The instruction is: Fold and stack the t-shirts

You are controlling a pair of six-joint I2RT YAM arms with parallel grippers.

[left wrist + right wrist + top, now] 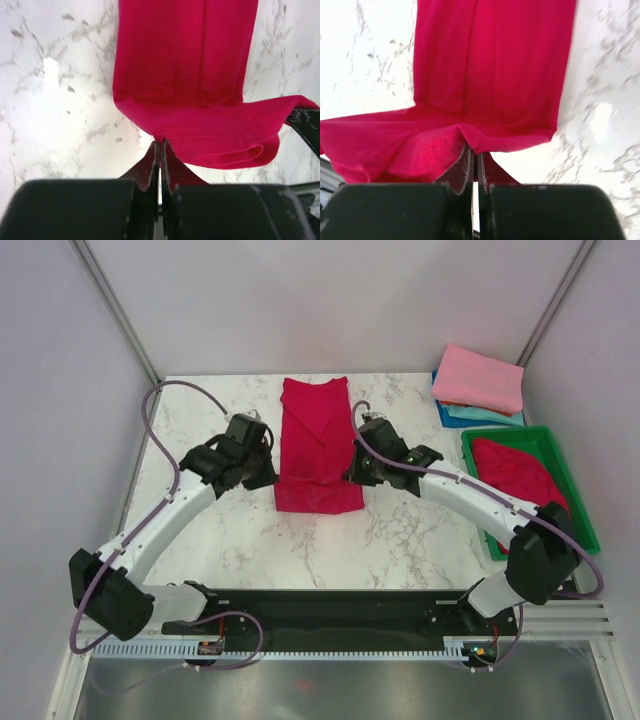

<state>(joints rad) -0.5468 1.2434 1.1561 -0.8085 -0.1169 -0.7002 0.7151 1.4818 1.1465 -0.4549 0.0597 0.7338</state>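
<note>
Centre frame on the marble table [420,530]: one red t-shirt [315,440] folded into a long strip, with its near hem lifted and doubled over. The left gripper [268,473] and right gripper [354,472] are both clamped tight on that hem, one at each near corner. The folded stack [480,380] of pink, teal and blue is upper right, and another red tee [520,472] lies in the green tray [505,432] just below it.
</note>
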